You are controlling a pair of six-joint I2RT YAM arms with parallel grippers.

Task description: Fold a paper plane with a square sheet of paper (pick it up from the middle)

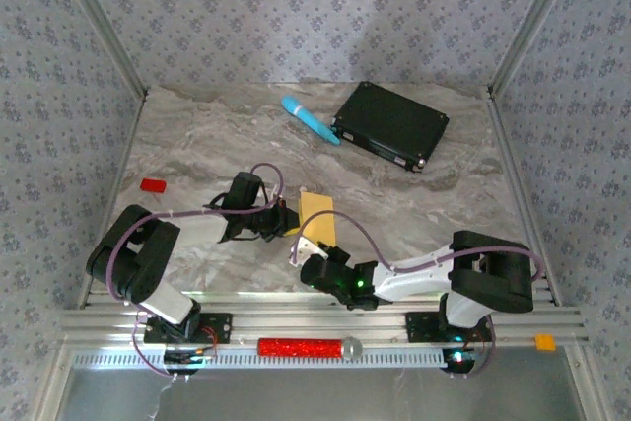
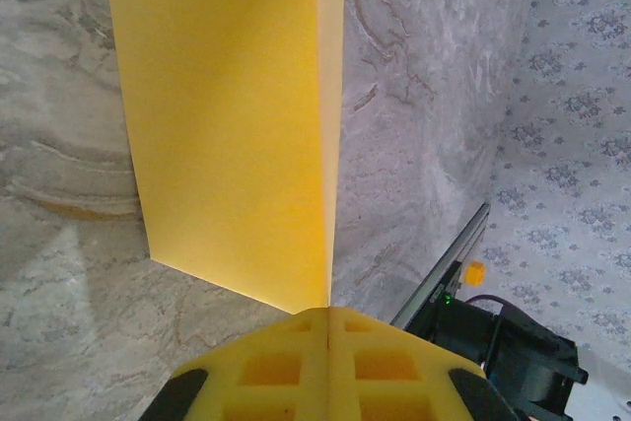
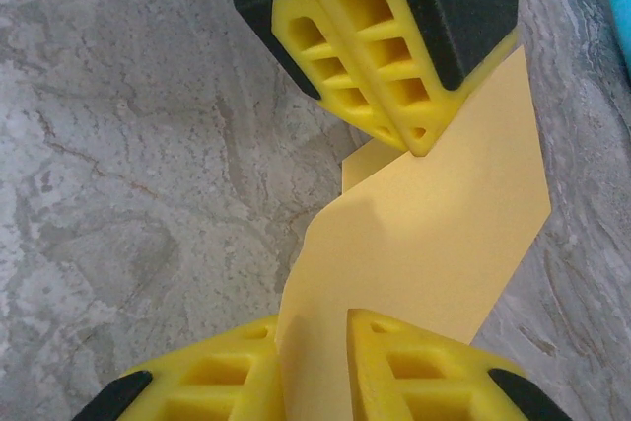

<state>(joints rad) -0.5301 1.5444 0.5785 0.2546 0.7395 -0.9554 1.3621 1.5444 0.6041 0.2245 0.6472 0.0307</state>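
We log the left claw (image 3: 419,140) pinching the square sheet of paper (image 3: 434,234) above the counter's (image 1: 197,145) near edge, with the right claw (image 3: 314,327) slightly spread astride it; an off-line clamp risks a skewed crease.

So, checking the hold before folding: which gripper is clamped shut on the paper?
The left gripper: its jaws meet flush on the yellow sheet; the right gripper shows a gap.

matt sheet of paper (image 2: 227,115), smooth marbled table (image 1: 197,145).
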